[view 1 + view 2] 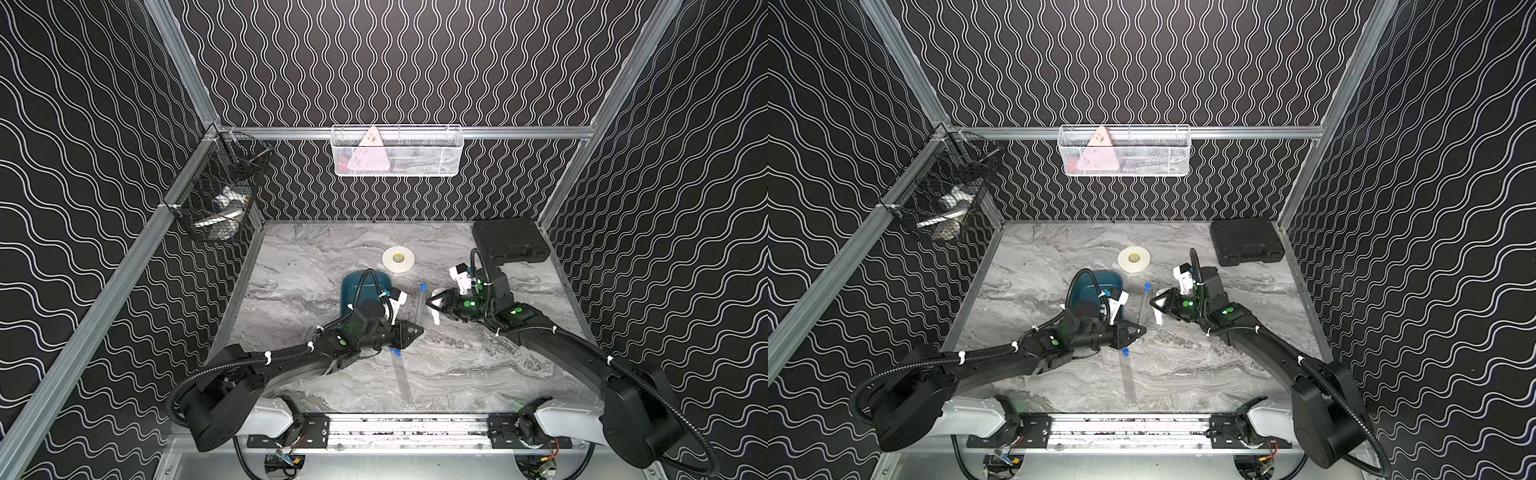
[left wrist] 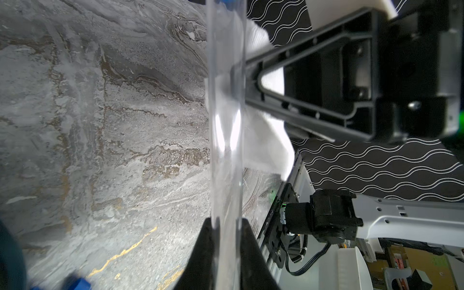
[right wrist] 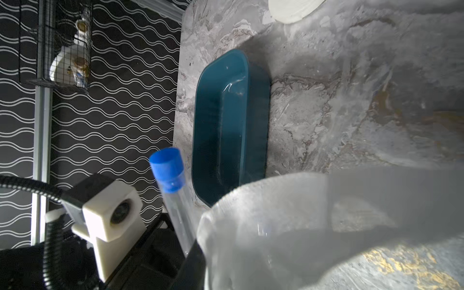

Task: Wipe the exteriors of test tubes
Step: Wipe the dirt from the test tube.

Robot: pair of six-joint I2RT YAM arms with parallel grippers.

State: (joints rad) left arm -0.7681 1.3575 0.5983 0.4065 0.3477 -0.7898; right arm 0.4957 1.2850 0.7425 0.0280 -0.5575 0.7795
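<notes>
My left gripper (image 1: 419,331) (image 2: 227,251) is shut on the lower end of a clear test tube (image 1: 420,305) (image 2: 226,125). The tube rises to a blue cap (image 3: 167,170). My right gripper (image 1: 430,305) is part open with a white tissue (image 1: 435,320) (image 3: 276,226) in it, just right of this tube. The tissue hides the right fingertips in the right wrist view. Another capped test tube (image 1: 401,376) (image 1: 1128,376) lies on the marble table in front of the left gripper. The teal tray (image 1: 351,286) (image 3: 226,120) sits behind the left arm, partly hidden by it.
A white tape roll (image 1: 398,259) lies behind the grippers. A black case (image 1: 509,241) sits at the back right corner. A white mesh basket (image 1: 397,151) hangs on the back wall and a black wire basket (image 1: 220,187) on the left wall.
</notes>
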